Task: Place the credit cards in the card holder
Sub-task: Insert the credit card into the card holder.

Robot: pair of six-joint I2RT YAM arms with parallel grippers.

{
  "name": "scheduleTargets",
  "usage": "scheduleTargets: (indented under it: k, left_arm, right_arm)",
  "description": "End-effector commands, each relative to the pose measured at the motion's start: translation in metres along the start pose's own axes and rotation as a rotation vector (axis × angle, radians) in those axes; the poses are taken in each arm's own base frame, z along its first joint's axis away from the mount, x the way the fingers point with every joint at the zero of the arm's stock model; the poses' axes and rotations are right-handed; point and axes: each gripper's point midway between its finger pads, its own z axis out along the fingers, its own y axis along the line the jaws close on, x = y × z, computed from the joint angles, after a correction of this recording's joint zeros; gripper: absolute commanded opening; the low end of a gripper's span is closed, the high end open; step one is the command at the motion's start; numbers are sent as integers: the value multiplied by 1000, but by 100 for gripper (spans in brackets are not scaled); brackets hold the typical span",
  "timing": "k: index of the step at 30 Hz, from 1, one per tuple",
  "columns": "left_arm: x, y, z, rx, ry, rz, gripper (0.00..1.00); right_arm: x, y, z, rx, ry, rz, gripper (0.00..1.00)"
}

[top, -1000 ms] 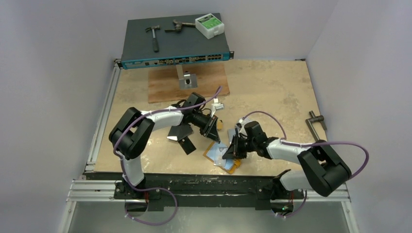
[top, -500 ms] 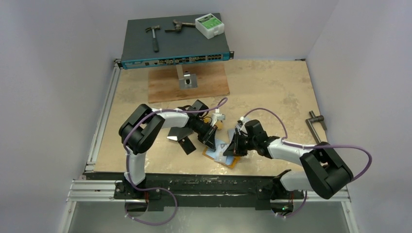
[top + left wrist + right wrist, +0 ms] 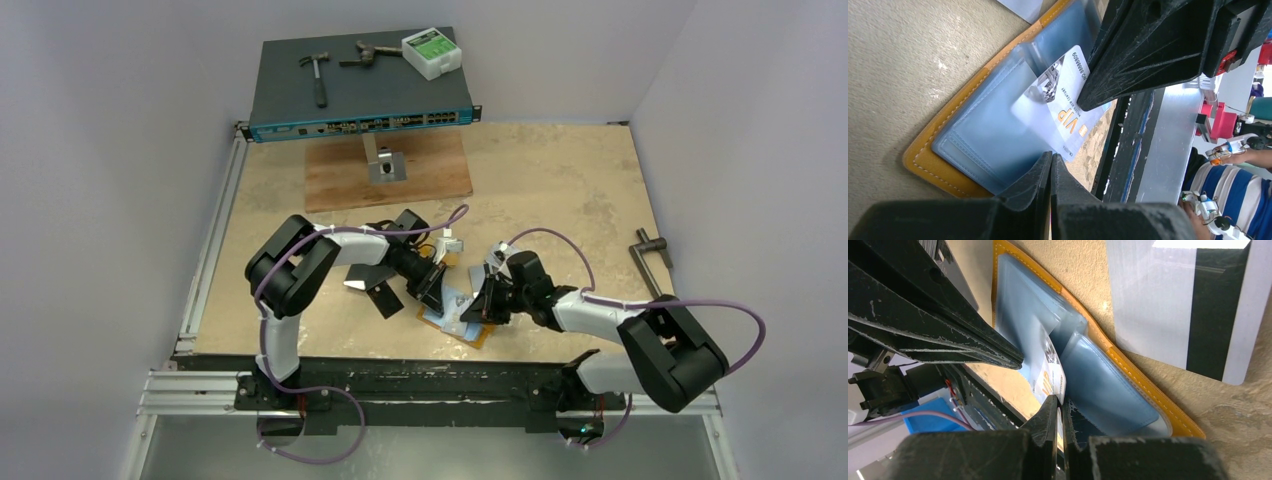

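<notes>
The holder (image 3: pixel 923 160) lies open, a VIP card (image 3: pixel 1058 100) half inside a clear sleeve (image 3: pixel 983 125). The right gripper (image 3: pixel 1060 407) pinches that card. The left gripper (image 3: pixel 1050 162) has its fingers together at the sleeve edge.

Hammer (image 3: pixel 317 74), metal tool (image 3: pixel 363 53) and green-labelled white box (image 3: pixel 431 52) lie atop a network switch (image 3: pixel 380 98), behind a wooden board (image 3: pixel 338 183).
</notes>
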Motion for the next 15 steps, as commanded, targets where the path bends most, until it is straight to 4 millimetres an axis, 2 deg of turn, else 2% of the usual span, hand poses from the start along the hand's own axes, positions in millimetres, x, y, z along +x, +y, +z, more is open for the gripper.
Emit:
scheduleTargets:
  k: [1,15]
  left_arm:
    - [14,5,2,-5,29,-16,0]
    - [10,-9,-2,43,20,-27,0]
  right_arm:
    - [-3,-33,3,144,-52,34,0]
    - [-5,-45,5,177,-96,78,0]
